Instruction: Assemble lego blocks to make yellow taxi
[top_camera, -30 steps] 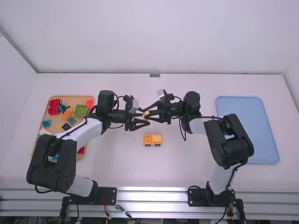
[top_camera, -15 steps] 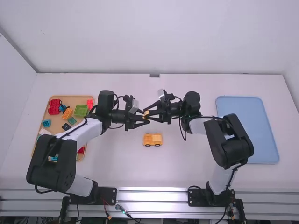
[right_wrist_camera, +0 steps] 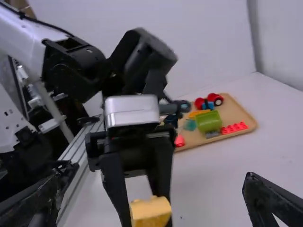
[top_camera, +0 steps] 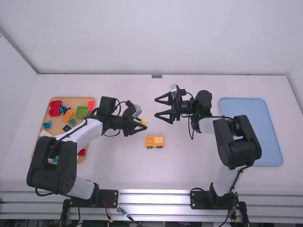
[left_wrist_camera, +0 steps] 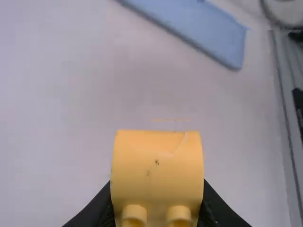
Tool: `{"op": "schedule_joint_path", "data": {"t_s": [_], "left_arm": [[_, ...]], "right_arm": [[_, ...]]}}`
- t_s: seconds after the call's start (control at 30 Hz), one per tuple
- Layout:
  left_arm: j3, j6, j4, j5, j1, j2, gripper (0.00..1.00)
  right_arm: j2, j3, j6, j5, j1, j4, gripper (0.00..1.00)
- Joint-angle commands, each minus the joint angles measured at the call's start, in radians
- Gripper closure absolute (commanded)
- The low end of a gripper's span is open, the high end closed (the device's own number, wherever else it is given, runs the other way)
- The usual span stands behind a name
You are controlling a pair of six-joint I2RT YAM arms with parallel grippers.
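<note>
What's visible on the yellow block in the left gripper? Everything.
The yellow block looks like smooth plastic, with a broad, rounded face carrying a few small dark specks and a fine line near one corner. Two round studs show along one side. It is pinched between the fingers of the left gripper, held above the table, beyond the wheeled yellow block in the high view. The open right gripper is apart from it.
</note>
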Motion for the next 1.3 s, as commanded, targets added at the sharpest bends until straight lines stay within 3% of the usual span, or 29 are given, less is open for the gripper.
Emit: {"op": "schedule_joint_path", "data": {"t_s": [0.0, 0.1, 0.2, 0.23, 0.4, 0.5, 0.67, 0.73, 0.93, 1.03, 1.27], "left_arm": [[0.074, 0.129, -0.119, -0.156, 0.013, 0.0, 0.83], [0.136, 0.27, -0.335, -0.282, 0.006, 0.0, 0.83], [0.181, 0.399, -0.486, -0.422, -0.01, 0.0, 0.92], [0.187, 0.428, -0.504, -0.458, -0.016, 0.0, 0.91], [0.179, 0.514, -0.532, -0.567, -0.02, 0.0, 0.89], [0.144, 0.584, -0.521, -0.628, -0.02, 0.0, 0.98], [0.046, 0.666, -0.426, -0.687, -0.021, 0.0, 0.94], [0.023, 0.656, -0.401, -0.683, -0.03, 0.0, 0.98], [-0.014, 0.614, -0.347, -0.689, -0.098, 0.006, 0.98], [-0.014, 0.513, -0.295, -0.726, -0.15, 0.041, 0.98], [0.062, 0.173, -0.279, -0.769, -0.201, 0.193, 0.98]], "right_arm": [[0.008, 0.019, -0.013, 0.073, -0.028, -0.058, 0.01], [0.008, 0.021, -0.116, 0.19, -0.047, -0.22, 0.01], [0.008, 0.023, -0.203, 0.357, -0.054, -0.406, 0.01], [0.008, 0.022, -0.224, 0.412, -0.053, -0.458, 0.01], [0.008, 0.022, -0.249, 0.507, -0.053, -0.562, 0.01], [0.006, 0.022, -0.249, 0.55, -0.054, -0.602, 0.01], [-0.025, 0.032, -0.255, 0.692, -0.059, -0.723, 0.01], [-0.049, 0.051, -0.294, 0.757, -0.052, -0.821, 0.01], [-0.126, 0.176, -0.36, 1.04, -0.018, -1.217, 0.01], [-0.137, 0.221, -0.36, 1.123, 0.002, -1.307, 0.01], [-0.137, 0.248, -0.361, 1.147, 0.019, -1.314, 0.01]]}}
